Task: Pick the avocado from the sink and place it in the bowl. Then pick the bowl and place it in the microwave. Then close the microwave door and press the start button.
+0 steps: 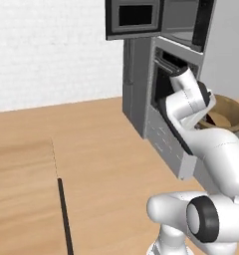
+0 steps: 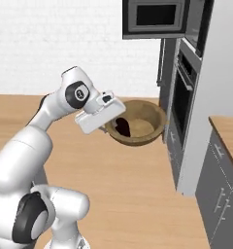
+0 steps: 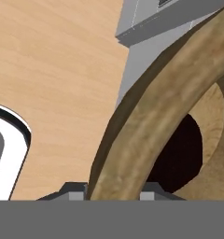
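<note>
A: A white brick wall at the back, a pale wood floor, and a grey cabinet column on the right with the black and steel built-in microwave (image 2: pixel 159 18) high up, its wide black microwave door (image 1: pixel 133 18) swung open.

B: And the load?

A: The round light-brown wooden bowl (image 2: pixel 145 124) hangs in the air beside the wall oven, below the microwave. The white arm's 2-finger gripper (image 2: pixel 112 127) is at its near rim (the hand view shows the rim passing straight between the 2 dark finger tips), so I judge the jaws clamped on that rim.

B: Why the rim?

A: A shallow bowl offers no other edge to pinch, and holding it roughly level keeps the cargo in.

B: The small, nearly black egg-shaped avocado (image 3: pixel 179 154)?

A: Inside the bowl, just past the gripped rim, resting on the bowl's floor. Next, I'd say, comes the lift to the open microwave.
</note>
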Tool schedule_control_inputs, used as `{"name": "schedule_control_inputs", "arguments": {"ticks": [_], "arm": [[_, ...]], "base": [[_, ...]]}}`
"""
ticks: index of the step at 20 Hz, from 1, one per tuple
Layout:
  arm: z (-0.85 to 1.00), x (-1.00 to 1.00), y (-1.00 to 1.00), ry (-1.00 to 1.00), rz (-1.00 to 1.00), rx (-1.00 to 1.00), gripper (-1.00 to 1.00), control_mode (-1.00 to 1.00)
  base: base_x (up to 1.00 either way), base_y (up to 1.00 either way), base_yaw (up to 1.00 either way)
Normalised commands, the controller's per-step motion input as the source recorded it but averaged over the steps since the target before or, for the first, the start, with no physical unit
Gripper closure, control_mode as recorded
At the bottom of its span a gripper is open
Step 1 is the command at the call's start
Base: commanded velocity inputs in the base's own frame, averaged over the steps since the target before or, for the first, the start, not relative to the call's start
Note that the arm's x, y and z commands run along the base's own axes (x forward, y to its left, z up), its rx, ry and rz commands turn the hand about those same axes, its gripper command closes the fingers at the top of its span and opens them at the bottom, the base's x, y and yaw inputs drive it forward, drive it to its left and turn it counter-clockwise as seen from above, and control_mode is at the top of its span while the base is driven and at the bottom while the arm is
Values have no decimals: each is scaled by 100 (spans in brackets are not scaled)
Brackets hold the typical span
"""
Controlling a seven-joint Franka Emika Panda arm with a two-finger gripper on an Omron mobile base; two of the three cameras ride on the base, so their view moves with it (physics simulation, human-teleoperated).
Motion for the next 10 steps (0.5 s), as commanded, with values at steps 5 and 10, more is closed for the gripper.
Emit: {"name": "schedule_control_inputs", "arguments": {"ticks": [5, 10], "arm": [[0, 0, 0, 0, 0, 0, 100, 100], [0, 0, 0, 0, 0, 0, 100, 100]], "base": [[100, 36, -41], [100, 53, -44]]}}
